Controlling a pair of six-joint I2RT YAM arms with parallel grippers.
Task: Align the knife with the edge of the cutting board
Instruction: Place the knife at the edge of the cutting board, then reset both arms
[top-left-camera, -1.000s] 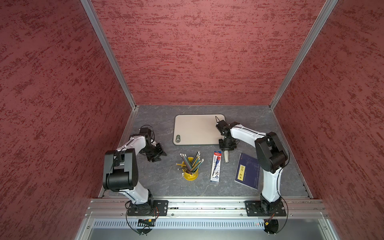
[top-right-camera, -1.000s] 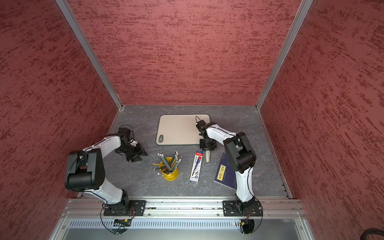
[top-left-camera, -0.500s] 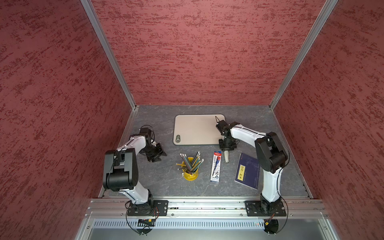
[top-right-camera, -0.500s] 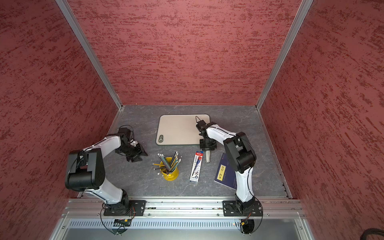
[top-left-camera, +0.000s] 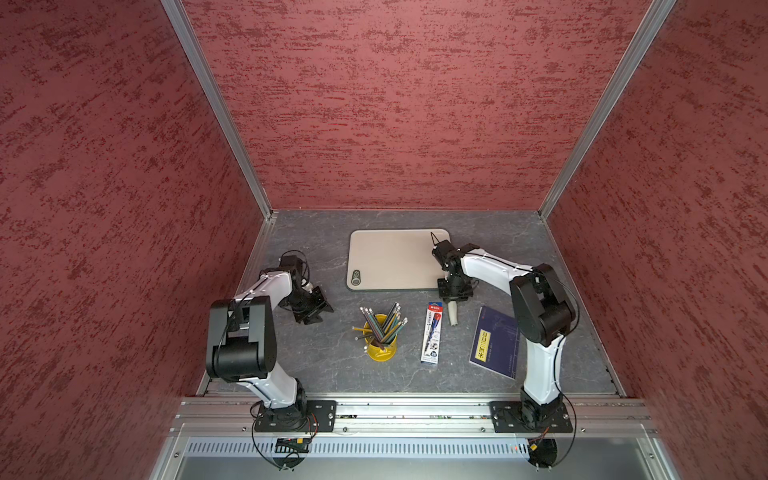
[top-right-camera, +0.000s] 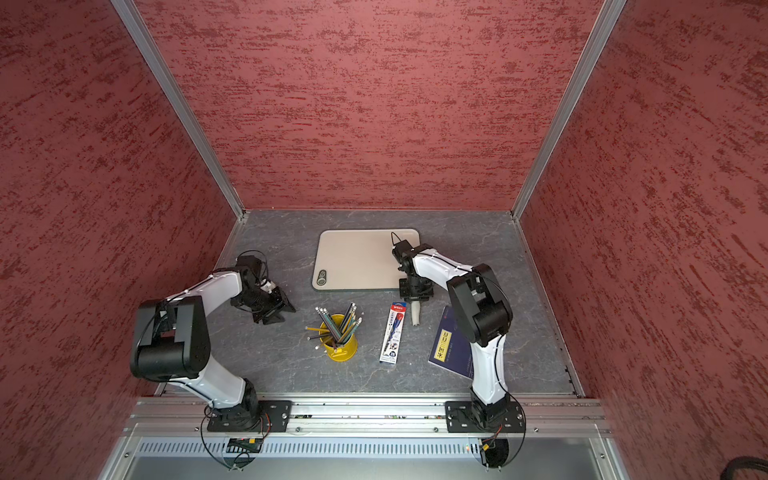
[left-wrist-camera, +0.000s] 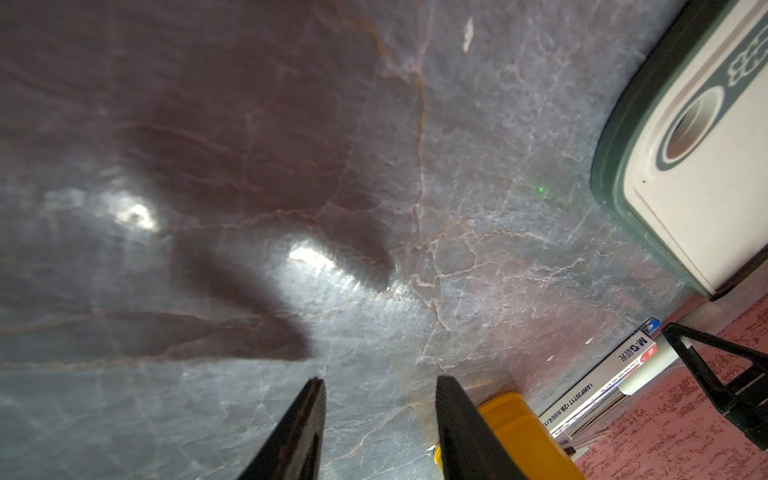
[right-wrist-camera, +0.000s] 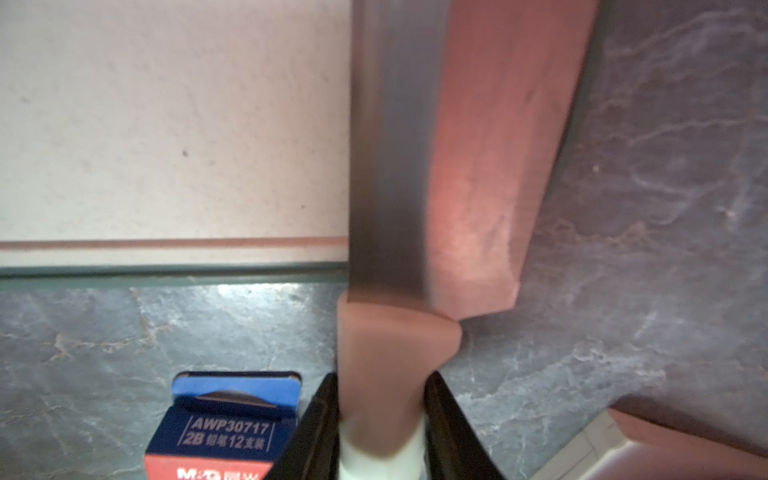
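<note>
The beige cutting board (top-left-camera: 395, 262) (top-right-camera: 357, 259) lies flat at the back middle of the table. The knife's broad blade (right-wrist-camera: 436, 166) runs along the board's right side, partly over the board (right-wrist-camera: 166, 124) and partly over the table. Its off-white handle (right-wrist-camera: 386, 365) sticks out past the board's near edge. My right gripper (right-wrist-camera: 382, 386) (top-left-camera: 454, 291) is shut on that handle. In both top views only the handle's end (top-left-camera: 454, 318) (top-right-camera: 415, 318) shows; my arm hides the blade. My left gripper (left-wrist-camera: 380, 384) (top-left-camera: 318, 309) rests low at the left, open and holding nothing.
A yellow cup of pencils (top-left-camera: 380, 336) stands in front of the board. A red-white-blue pen package (top-left-camera: 432, 332) lies just left of the knife handle, and a dark blue booklet (top-left-camera: 496, 343) lies to its right. Red walls close in three sides.
</note>
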